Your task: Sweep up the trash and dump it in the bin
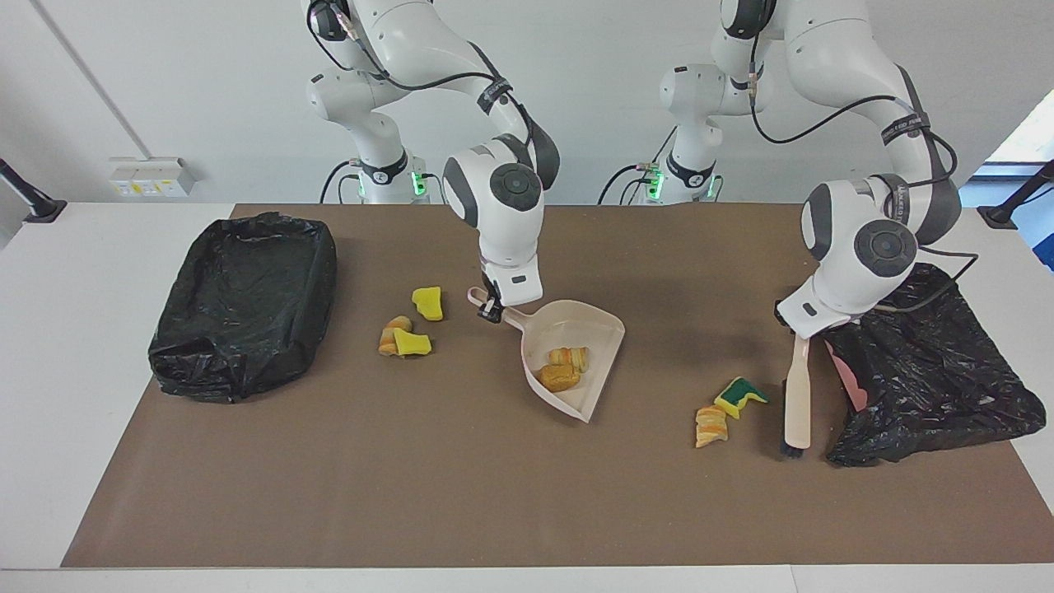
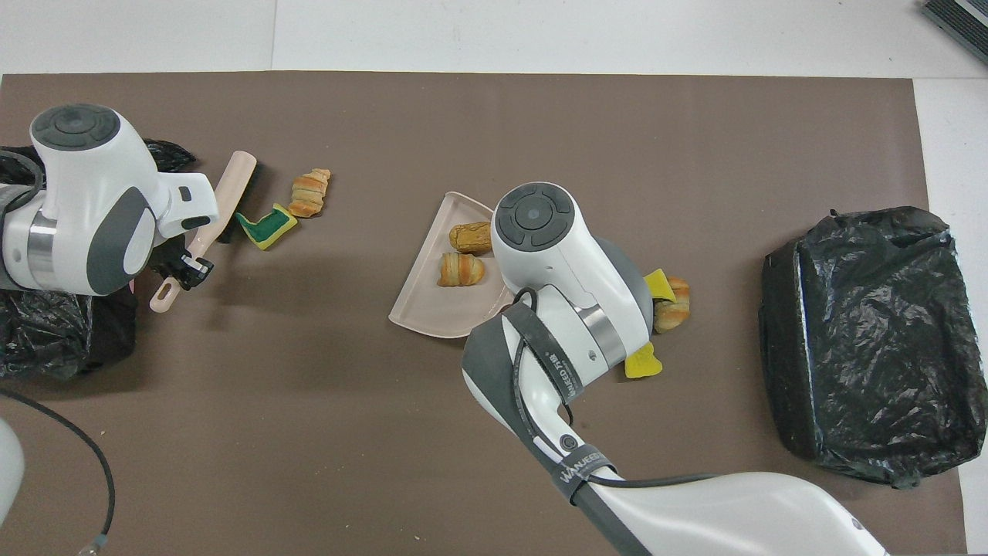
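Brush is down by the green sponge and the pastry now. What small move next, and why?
Probably stroke the brush toward the dustpan. The left gripper holds its handle, bristles down beside the green-backed sponge and pastry; the right gripper holds the dustpan, its open mouth facing them.

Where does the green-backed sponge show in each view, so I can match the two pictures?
Facing view: green-backed sponge lies low and right of centre, between the striped pastry and the brush.
Overhead view: the sponge lies upper left, again between pastry and brush.
Shared landmark: the dustpan at mid-table.
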{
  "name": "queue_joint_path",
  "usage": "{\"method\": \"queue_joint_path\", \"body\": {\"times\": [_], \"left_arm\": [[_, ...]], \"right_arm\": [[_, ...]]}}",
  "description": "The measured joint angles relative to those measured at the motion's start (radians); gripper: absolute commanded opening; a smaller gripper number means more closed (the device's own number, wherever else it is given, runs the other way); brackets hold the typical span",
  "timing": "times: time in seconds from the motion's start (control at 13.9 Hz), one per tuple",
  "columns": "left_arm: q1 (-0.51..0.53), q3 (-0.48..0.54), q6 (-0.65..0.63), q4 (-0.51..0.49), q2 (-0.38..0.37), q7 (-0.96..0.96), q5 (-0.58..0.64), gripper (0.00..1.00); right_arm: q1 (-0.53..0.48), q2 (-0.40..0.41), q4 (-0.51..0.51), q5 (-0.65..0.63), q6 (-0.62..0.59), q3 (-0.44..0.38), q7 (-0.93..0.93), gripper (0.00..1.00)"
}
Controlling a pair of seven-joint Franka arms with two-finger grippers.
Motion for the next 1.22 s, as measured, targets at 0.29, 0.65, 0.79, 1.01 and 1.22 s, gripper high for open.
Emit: {"method": "queue_joint_path", "body": {"times": [0.29, 0.65, 0.79, 1.01, 1.22], "left_arm": [[-0.061, -0.013, -0.007, 0.002, 0.003, 0.001, -0.023, 0.0], [-0.202, -0.018, -0.043, -0.025, -0.003, 0.0, -0.155, 0.0], [-0.261, -0.019, -0.044, -0.052, -0.016, -0.003, -0.209, 0.0], [-0.338, -0.018, -0.042, -0.097, -0.045, -0.01, -0.284, 0.0], [-0.421, -0.019, -0.042, -0.115, -0.063, -0.119, -0.324, 0.0]], "right_arm": [[0.002, 0.007, 0.001, -0.001, 0.001, 0.001, 0.0, 0.0], [0.003, 0.008, 0.0, -0.001, 0.004, 0.001, 0.0, 0.0], [0.003, 0.008, 0.0, -0.001, 0.004, 0.001, 0.0, 0.0], [0.003, 0.008, -0.003, -0.001, 0.004, 0.001, 0.0, 0.0], [0.003, 0.008, -0.003, -0.001, 0.005, 0.0, 0.0, 0.0]]}}
